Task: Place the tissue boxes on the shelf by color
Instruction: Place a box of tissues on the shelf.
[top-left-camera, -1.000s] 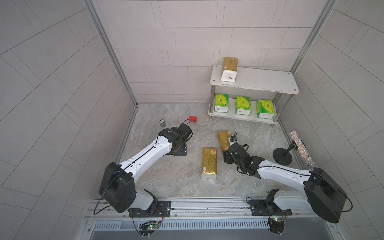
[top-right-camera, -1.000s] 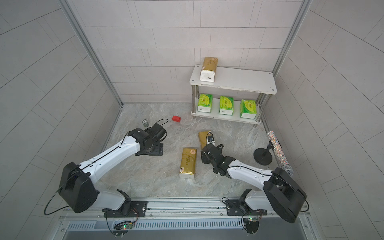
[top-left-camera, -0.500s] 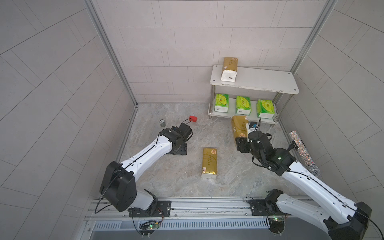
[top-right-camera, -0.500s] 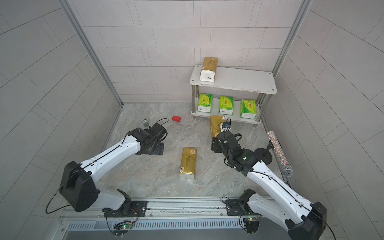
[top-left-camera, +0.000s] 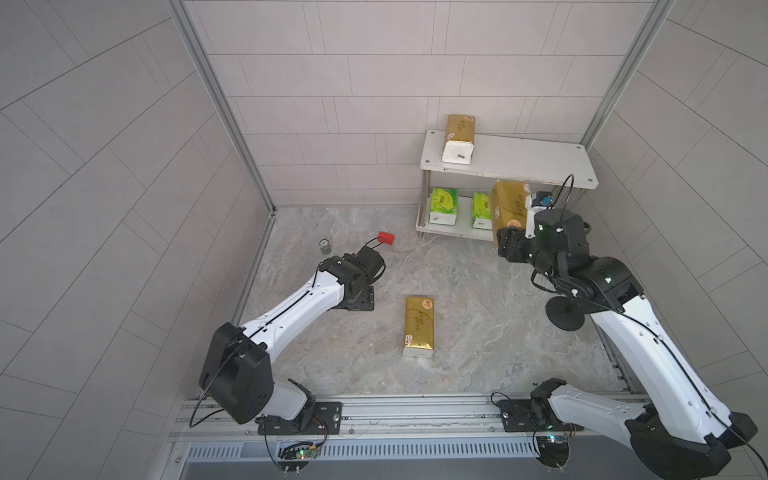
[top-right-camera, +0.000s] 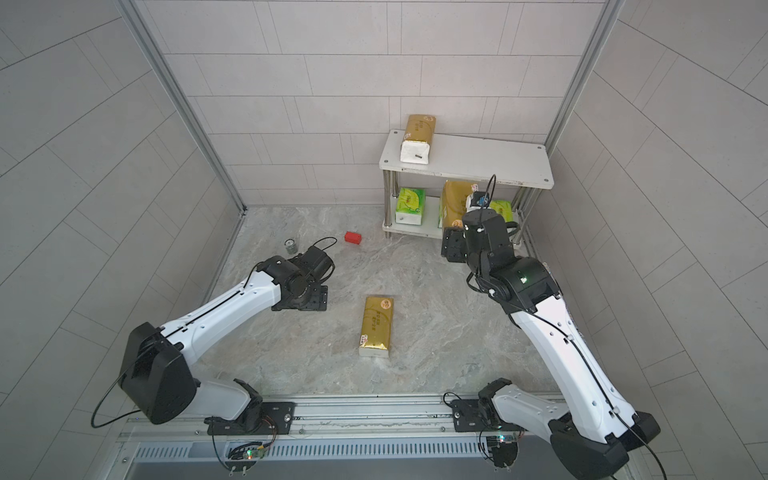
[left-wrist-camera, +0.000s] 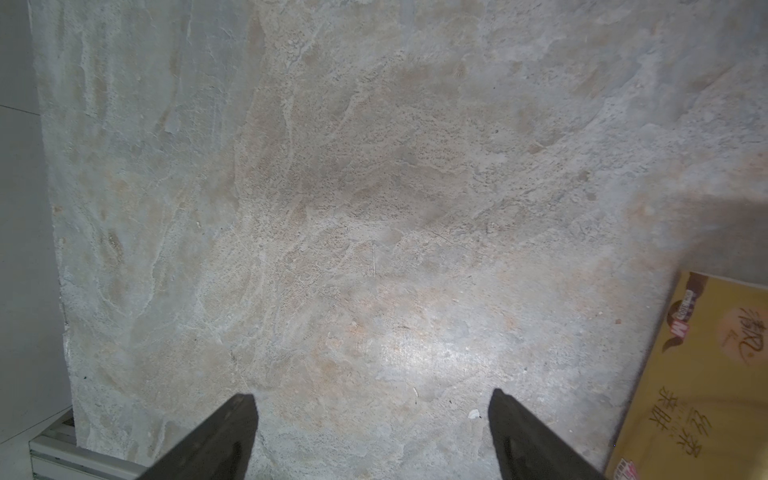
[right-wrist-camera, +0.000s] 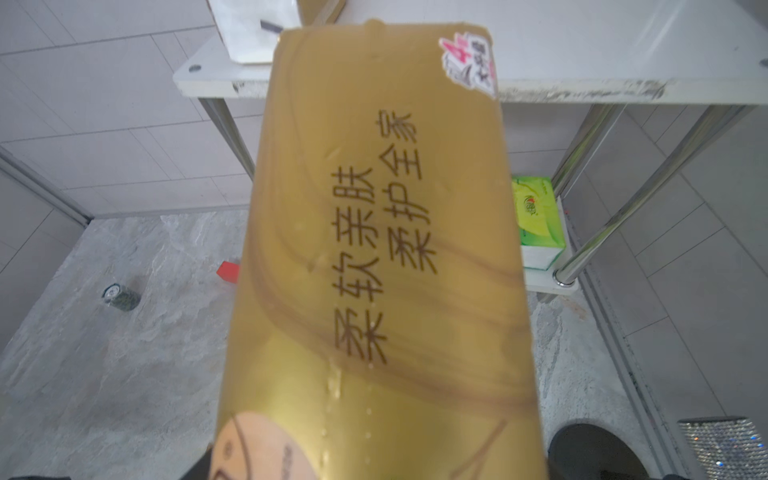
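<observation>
The shelf stands at the back right, with one gold tissue box lying on its top board. Green tissue boxes stand on the lower tier. My right gripper is shut on the near end of a second gold tissue box, held raised in front of the shelf's front edge. It covers part of the lower tier. A third gold tissue box lies on the floor. My left gripper hangs open over bare floor to the left of it.
A small red block and a little metal can lie on the floor at the back left. A black round stand with a glittery roller sits by the right wall under my right arm. Tiled walls close in three sides.
My right arm has lifted its gold tissue box off the floor and carried it back and right, up to the shelf front. The left arm has stayed still.
</observation>
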